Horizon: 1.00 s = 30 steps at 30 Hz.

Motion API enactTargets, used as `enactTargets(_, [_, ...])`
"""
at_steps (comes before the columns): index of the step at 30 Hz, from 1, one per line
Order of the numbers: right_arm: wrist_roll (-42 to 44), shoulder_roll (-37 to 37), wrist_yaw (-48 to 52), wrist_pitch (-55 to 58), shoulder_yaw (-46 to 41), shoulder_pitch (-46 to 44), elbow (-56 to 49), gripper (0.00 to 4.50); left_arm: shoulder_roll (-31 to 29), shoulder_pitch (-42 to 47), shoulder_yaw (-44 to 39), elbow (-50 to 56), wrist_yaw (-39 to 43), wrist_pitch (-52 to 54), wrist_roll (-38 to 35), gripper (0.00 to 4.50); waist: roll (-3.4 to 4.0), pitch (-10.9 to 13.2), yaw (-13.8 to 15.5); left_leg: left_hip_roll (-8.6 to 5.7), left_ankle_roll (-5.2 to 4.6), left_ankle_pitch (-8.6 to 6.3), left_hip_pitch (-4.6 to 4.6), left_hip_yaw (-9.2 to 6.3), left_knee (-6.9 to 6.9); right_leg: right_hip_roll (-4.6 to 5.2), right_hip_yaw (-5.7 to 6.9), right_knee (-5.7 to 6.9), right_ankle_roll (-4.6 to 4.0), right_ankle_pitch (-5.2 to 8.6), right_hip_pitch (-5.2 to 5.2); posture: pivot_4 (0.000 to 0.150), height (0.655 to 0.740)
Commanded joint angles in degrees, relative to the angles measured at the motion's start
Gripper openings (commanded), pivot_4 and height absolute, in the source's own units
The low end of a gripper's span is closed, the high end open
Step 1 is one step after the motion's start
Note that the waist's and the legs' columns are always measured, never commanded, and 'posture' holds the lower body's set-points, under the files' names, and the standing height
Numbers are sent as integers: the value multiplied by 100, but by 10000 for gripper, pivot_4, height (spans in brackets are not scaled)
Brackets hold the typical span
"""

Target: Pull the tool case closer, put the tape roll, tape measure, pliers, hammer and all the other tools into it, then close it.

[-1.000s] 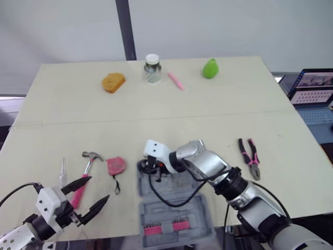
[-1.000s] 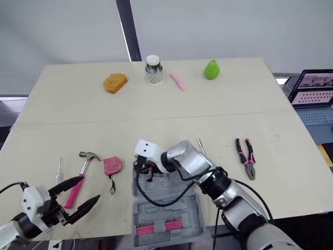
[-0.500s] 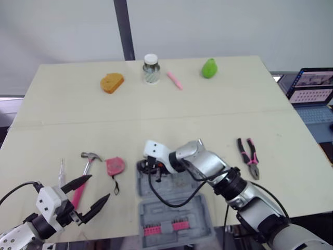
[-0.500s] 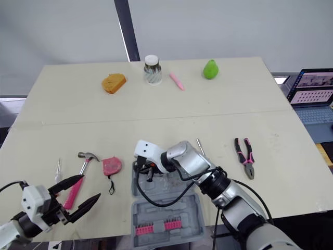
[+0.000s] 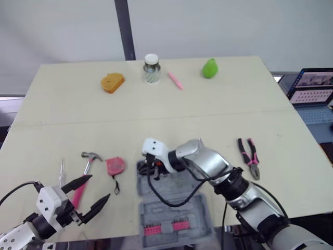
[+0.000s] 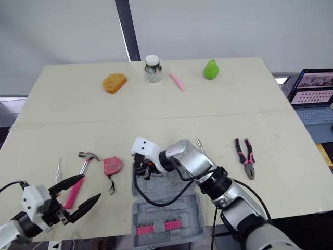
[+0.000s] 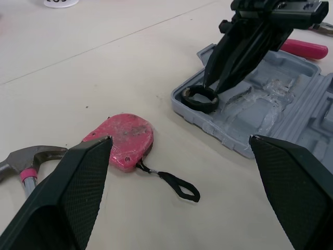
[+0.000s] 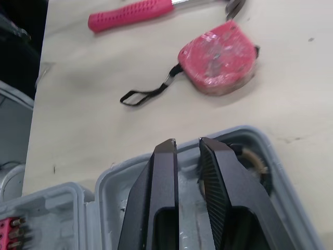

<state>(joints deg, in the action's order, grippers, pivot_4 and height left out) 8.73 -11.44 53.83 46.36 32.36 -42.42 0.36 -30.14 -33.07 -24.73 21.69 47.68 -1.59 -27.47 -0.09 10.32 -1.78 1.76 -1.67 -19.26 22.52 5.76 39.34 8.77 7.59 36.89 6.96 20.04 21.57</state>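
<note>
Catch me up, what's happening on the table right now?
The tool case lies open at the table's near edge. The right end effector is down in its far left corner, at the black tape roll lying there. The left end effector hangs open near the front edge, holding nothing. The tape measure, hammer and pliers lie on the table outside the case, so most of the packing is not yet done.

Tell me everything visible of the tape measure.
The tape measure is a rounded pink-red housing, plastic by its look, its face scuffed and dirty. It lies flat on the table between the hammer and the open tool case, clear of the case. A black wrist strap trails from it. Nothing holds it.
</note>
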Motion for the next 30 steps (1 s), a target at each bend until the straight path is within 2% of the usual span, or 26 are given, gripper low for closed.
enactTargets(1, [128, 38, -114, -165, -279, 84, -208, 7474, -13, 4, -46, 43, 23, -76, 13, 45000, 0, 0, 0, 0, 0, 0, 0, 0, 0, 0, 0, 0, 0, 0, 0, 1500, 6950])
enactTargets(19, [195, 315, -430, -1374, -636, 1024, 143, 7474, -67, 279, 40, -33, 83, -1, 81, 45000, -1, 0, 1, 0, 0, 0, -1, 4, -2, -2, -1, 0, 0, 0, 0, 1500, 6950])
enactTargets(30, [-42, 521, -536, -2144, -612, 1156, 837, 7474, -135, 360, 67, 71, 60, 143, 71, 45000, -1, 0, -1, 1, 0, 0, -2, 4, -2, -4, -2, 1, 0, 0, 0, 1500, 6950])
